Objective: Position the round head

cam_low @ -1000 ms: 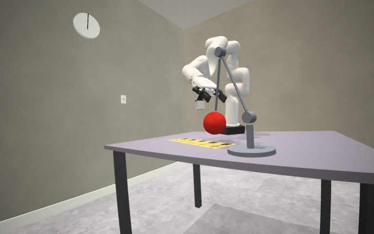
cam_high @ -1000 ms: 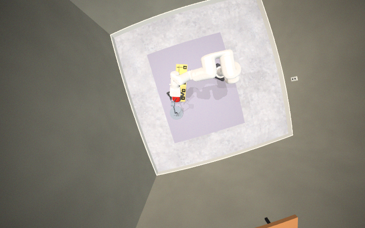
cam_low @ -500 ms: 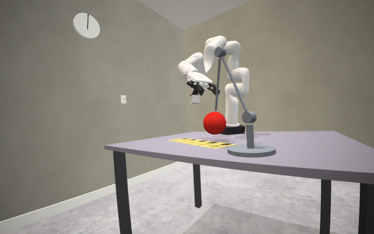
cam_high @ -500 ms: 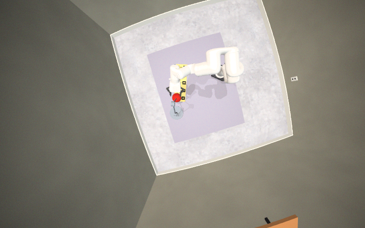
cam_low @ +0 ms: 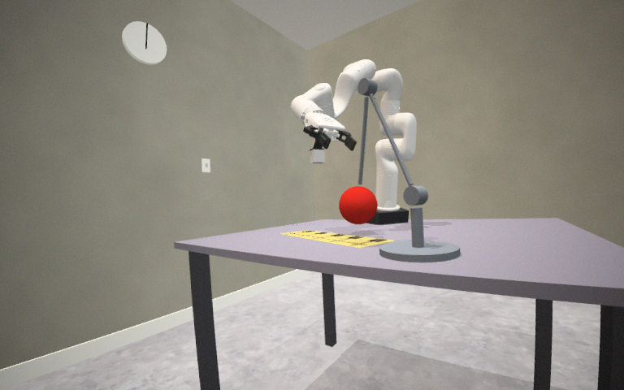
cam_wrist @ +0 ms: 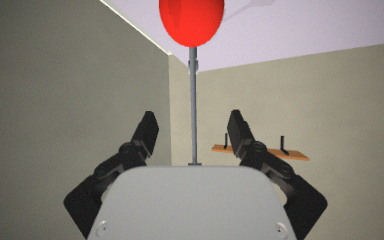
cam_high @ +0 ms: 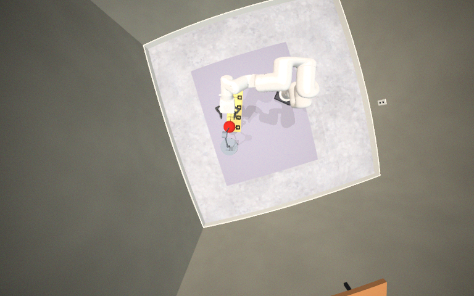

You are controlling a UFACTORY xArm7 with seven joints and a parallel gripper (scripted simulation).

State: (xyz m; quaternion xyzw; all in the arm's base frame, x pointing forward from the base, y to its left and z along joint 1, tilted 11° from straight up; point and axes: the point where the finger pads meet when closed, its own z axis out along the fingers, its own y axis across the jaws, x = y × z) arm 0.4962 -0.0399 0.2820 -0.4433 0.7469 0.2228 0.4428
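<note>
The gripper [cam_low: 331, 138] hangs in the air with its dark fingers spread as wide as they go, gripping nothing and touching nothing. Seen from the wrist, the lamp's thin grey rod [cam_wrist: 193, 105] runs up the gap between the fingers, apart from both. The red round head [cam_low: 357, 205] hangs at the rod's lower end, clear of the worktop [cam_low: 496, 248], lower than the gripper. From above, the head [cam_high: 229, 126] sits over the yellow strip [cam_high: 239, 104] at the end nearest the lamp's round grey foot [cam_low: 418, 251], which rests flat on the worktop near its front edge in the exterior view. I cannot read which numbered line lies under the head.
</note>
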